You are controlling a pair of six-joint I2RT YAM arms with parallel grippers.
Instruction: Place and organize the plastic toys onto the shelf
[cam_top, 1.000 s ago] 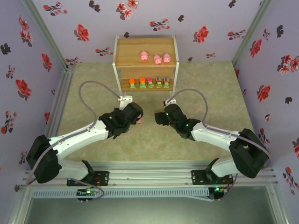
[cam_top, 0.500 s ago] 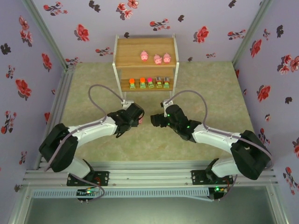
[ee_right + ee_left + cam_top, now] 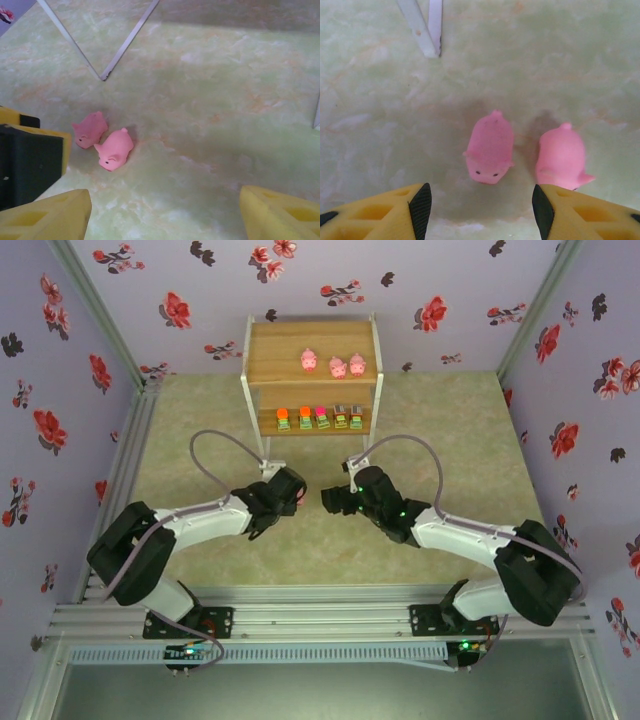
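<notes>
Two pink pig toys lie side by side on the green table mat. In the left wrist view one pig (image 3: 490,147) rests just ahead of my open left gripper (image 3: 481,212), facing it, between the lines of the two fingers and untouched. The other pig (image 3: 562,157) sits beside the right fingertip (image 3: 542,212). My right gripper (image 3: 165,215) is open and empty, with both pigs (image 3: 90,130) (image 3: 115,148) ahead to its left. From above, the left gripper (image 3: 295,498) and right gripper (image 3: 328,500) face each other in front of the shelf (image 3: 262,370). Three pigs (image 3: 339,366) stand on its top tier.
Several blocky green-based pieces (image 3: 321,418) stand in a row on the shelf's lower tier. The shelf's white legs (image 3: 425,30) (image 3: 100,75) stand just beyond the pigs. The left gripper's dark body (image 3: 30,165) shows at the left edge of the right wrist view.
The left arm has dropped lower and brought its gripper down towards the pigs. The right gripper has slid a little to the left, closer to them.
</notes>
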